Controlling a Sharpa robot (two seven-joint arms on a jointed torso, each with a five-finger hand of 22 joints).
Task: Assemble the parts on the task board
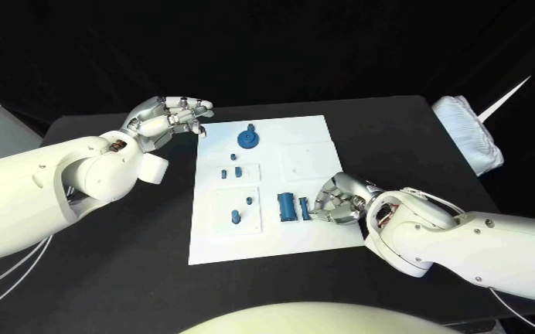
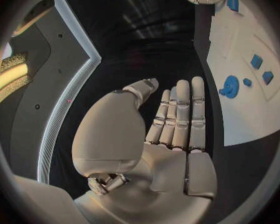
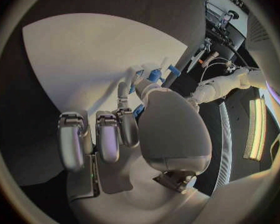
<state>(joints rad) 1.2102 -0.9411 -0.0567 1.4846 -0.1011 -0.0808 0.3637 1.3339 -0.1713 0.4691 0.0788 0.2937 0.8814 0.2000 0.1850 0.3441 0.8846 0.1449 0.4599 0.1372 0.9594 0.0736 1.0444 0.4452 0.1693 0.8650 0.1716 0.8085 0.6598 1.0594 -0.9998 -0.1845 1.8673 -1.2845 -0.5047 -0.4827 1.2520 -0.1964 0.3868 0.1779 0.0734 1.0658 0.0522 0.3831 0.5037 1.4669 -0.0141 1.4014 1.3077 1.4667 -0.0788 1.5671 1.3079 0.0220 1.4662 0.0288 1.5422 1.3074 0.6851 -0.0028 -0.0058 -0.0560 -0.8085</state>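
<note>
The right hand [image 1: 338, 201] is raised over the task board [image 1: 307, 137] at its near right edge, its fingers curling around a small blue part [image 1: 303, 209] beside a blue cylinder [image 1: 285, 206]; whether it is actually gripping cannot be told. The left hand [image 1: 173, 117] is hovering empty, fingers straight and together, just off the board's far left corner near the blue gear [image 1: 250, 138]. Judged risk: a loose pinch is letting the part tip, or knocking the cylinder.

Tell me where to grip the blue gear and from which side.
Pinch the gear by its toothed rim, coming down from above. It lies flat on the board, so its underside is closed off. The open left hand is nearest.
</note>
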